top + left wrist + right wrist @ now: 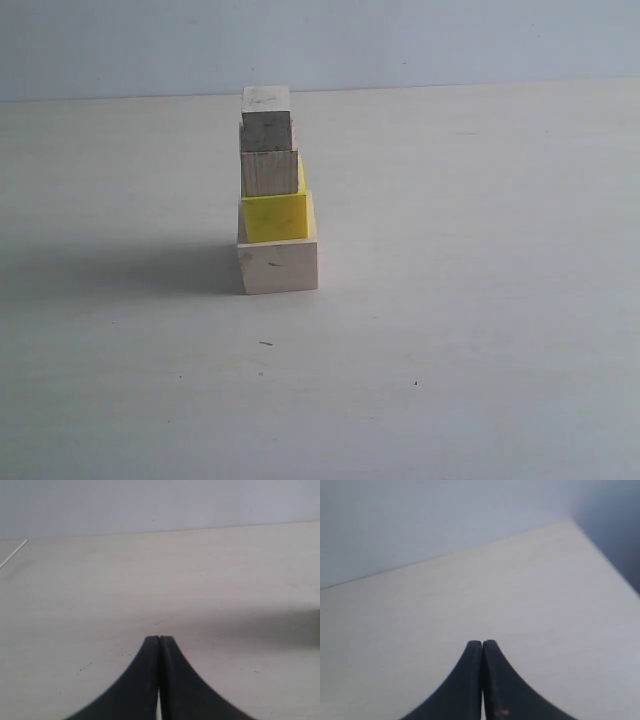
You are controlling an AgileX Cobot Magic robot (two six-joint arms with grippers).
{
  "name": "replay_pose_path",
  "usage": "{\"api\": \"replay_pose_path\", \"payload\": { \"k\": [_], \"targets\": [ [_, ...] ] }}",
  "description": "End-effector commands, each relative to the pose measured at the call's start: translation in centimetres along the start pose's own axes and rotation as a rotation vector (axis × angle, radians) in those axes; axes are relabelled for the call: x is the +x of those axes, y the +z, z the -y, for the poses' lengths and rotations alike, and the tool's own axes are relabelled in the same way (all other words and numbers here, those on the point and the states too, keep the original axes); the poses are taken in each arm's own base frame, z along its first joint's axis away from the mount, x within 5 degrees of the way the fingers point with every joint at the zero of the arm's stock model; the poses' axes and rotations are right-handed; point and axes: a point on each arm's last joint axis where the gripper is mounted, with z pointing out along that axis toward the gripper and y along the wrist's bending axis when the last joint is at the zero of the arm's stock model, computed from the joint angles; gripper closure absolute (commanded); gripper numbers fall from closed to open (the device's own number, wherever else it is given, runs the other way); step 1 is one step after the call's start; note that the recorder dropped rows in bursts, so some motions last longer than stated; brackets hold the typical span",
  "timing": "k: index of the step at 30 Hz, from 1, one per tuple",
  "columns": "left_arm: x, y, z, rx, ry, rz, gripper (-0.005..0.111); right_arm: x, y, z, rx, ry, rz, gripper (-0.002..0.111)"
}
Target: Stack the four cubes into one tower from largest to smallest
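Observation:
In the exterior view a tower stands on the pale table (480, 300). Its base is the large pale wooden cube (278, 266). On that rests the yellow cube (275, 216), then a medium bare-wood cube (269, 172), and the small bare-wood cube (266, 118) on top. Neither arm appears in the exterior view. My left gripper (159, 638) is shut with nothing between its black fingers, over bare table. My right gripper (482, 642) is shut too, holding nothing. No cube shows in either wrist view.
The table's far edge meets a plain pale wall (320, 40). In the right wrist view a corner of the table (572, 522) shows, with the edge running down one side. A thin pale strip (14, 554) lies near the table edge in the left wrist view.

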Motion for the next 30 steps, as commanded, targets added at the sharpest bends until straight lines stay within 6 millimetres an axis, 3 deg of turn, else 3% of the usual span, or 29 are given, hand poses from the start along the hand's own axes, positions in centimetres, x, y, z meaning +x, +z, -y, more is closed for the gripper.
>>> {"api": "replay_pose_path", "payload": {
  "k": [1,5,10,15,16,22,25,30],
  "targets": [
    [-0.1,0.0,0.0,0.004,0.002,0.015,0.106,0.3,-2.6,1.6,0.092,-0.021,0.122,0.108],
    [-0.1,0.0,0.0,0.004,0.002,0.015,0.106,0.7,-4.9,1.9,0.078,-0.015,0.246,0.108],
    [-0.1,0.0,0.0,0.004,0.002,0.015,0.106,1.5,-4.8,1.4,-0.003,-0.042,0.377,0.108],
    [-0.1,0.0,0.0,0.004,0.002,0.015,0.106,3.1,-1.7,0.8,-0.059,-0.023,0.322,0.108],
    [-0.1,0.0,0.0,0.004,0.002,0.015,0.106,3.9,0.0,0.7,-0.065,-0.024,0.292,0.108],
    [-0.1,0.0,0.0,0.004,0.002,0.015,0.106,6.3,5.0,0.4,-0.073,-0.040,0.220,0.108],
    [-0.1,0.0,0.0,0.004,0.002,0.015,0.106,9.2,7.2,0.6,-0.089,-0.047,0.220,0.108],
    [-0.1,0.0,0.0,0.004,0.002,0.015,0.106,15.0,8.0,1.3,-0.118,-0.049,0.286,0.108]
  ]
}}
